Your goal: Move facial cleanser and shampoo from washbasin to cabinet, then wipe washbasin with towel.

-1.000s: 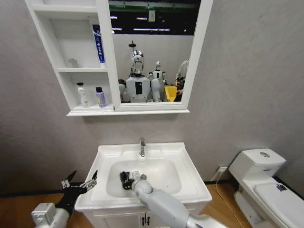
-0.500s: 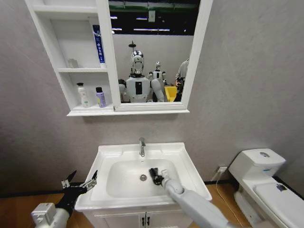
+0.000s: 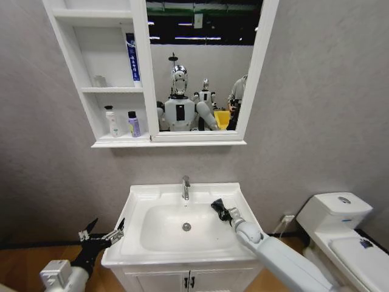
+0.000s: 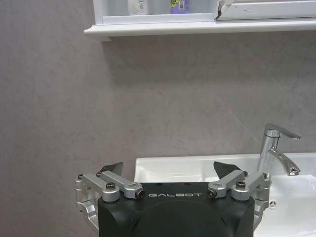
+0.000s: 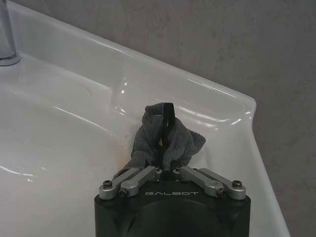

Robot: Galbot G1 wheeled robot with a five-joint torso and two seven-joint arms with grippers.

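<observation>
Wiping stage, judging by two bottles already standing on the lowest shelf of the cabinet [image 3: 115, 73]: a white one [image 3: 112, 121] and a purple one [image 3: 133, 124] just beside it. Right claw [image 3: 219, 208] clenched on the towel [image 5: 164, 139], pressing it against the far right slope of the washbasin [image 3: 240, 198], right of the chrome tap [image 3: 185, 187] and well apart from the round metal drain [image 3: 186, 227]. Left claw [image 3: 101, 233] parked low, just off the near left corner of the basin, released and spread wide, grasping nothing.

Towel: dark, fuzzy cloth, bunched into a soft lump with a yellow-green edge peeking out at the pinch. Likely light and limp, giving way under pressure, so best gripped by a gathered fold near its middle, as here, leaving loose cloth to drag. Basin: glossy white ceramic, hard and probably slick, with rounded rim and smooth oval bowl; little resistance to a sliding cloth, though a loose pinch could let it slip free
</observation>
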